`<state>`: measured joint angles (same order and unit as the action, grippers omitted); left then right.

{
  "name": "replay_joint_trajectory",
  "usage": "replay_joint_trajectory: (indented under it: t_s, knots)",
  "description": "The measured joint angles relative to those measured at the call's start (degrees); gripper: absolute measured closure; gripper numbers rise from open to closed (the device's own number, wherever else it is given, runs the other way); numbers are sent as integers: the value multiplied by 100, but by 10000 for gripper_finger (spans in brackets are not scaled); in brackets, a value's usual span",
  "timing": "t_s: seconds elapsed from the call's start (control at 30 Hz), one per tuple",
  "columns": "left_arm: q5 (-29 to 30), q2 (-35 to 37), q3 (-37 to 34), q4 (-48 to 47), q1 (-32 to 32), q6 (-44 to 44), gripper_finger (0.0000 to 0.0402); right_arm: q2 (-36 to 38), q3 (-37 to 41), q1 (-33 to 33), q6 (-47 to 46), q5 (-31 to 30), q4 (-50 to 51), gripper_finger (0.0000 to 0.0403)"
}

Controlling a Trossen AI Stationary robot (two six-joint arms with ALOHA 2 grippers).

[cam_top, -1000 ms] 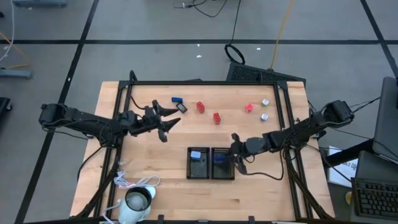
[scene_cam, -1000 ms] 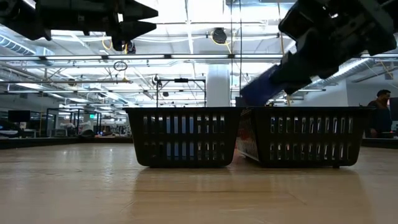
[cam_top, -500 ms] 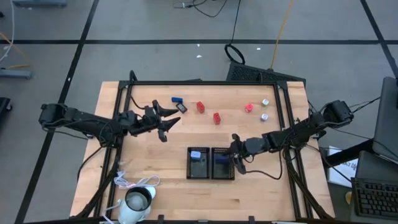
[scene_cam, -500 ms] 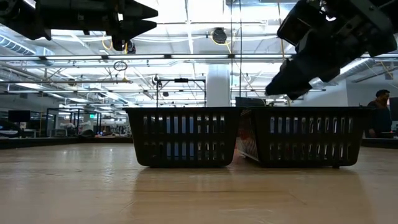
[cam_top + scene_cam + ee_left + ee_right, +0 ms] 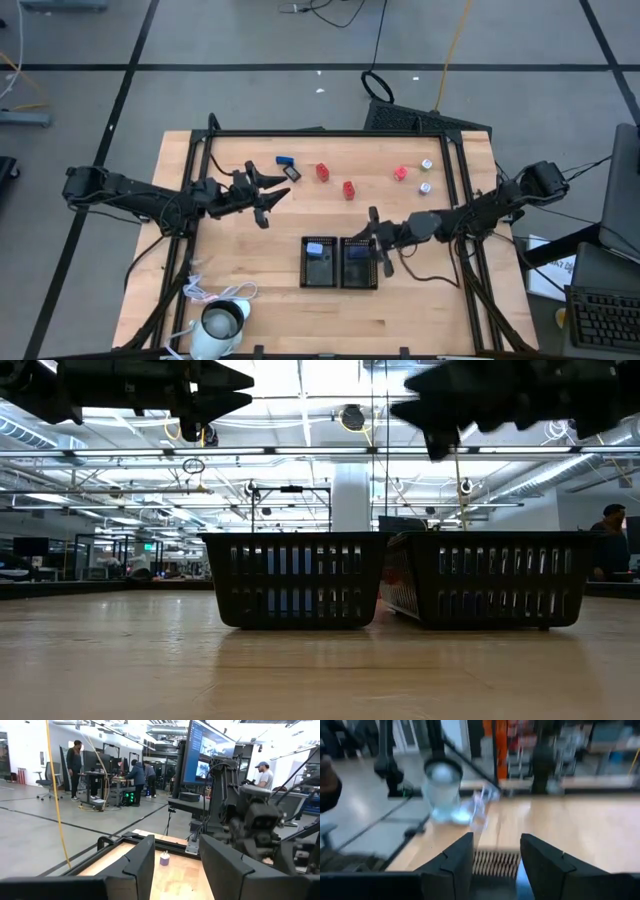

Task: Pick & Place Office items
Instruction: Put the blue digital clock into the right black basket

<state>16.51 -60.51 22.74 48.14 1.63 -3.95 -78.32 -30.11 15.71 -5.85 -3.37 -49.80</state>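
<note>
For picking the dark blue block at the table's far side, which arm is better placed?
Left, probably. The left end effector, open and empty, hovers beside the small dark blue block; the open right end effector is over the right black slotted tray.

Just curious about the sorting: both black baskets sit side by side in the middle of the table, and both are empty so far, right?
Not quite. The two black baskets do sit side by side, but they are not empty: the high view shows a light blue block in the left one and a dark blue block in the right.

An open lab: monitors (image 5: pixel 207 750), workstation desks (image 5: pixel 107 782), ceiling strip lights (image 5: pixel 300 380).
</note>
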Motion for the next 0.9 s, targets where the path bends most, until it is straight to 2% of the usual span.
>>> replay_joint_trajectory:
  t_s: [0.1, 0.17, 0.33, 0.47, 0.53, 0.63, 0.77, 0.9]
  knots:
    - [9, 0, 5, -117, -4, -157, 237, 2, 0, -74, 231, 3, -615, 252]
    - [4, 0, 100, -672, -104, -442, 237, 2, 0, -131, 279, 5, -925, 253]
    - [335, -165, 1200, -4340, -633, -1006, 241, 55, 0, -343, 791, 14, -1260, 252]
    - [731, -651, 1992, -6223, -1069, -986, 219, 335, 0, -600, 671, 20, -1058, 242]
    - [552, -900, 2348, -6584, -1347, -854, 195, 596, 0, -721, 702, 25, -698, 235]
    - [-25, -1296, 2690, -7191, -1892, -891, 151, 1015, -1, -921, 867, -11, -169, 223]
    - [-617, -1891, 3019, -7193, -2492, -865, 102, 1541, 6, -1100, 1114, -257, 428, 216]
    - [-891, -2607, 3269, -7217, -2958, -699, 76, 1852, 13, -1193, 1251, -267, 725, 219]
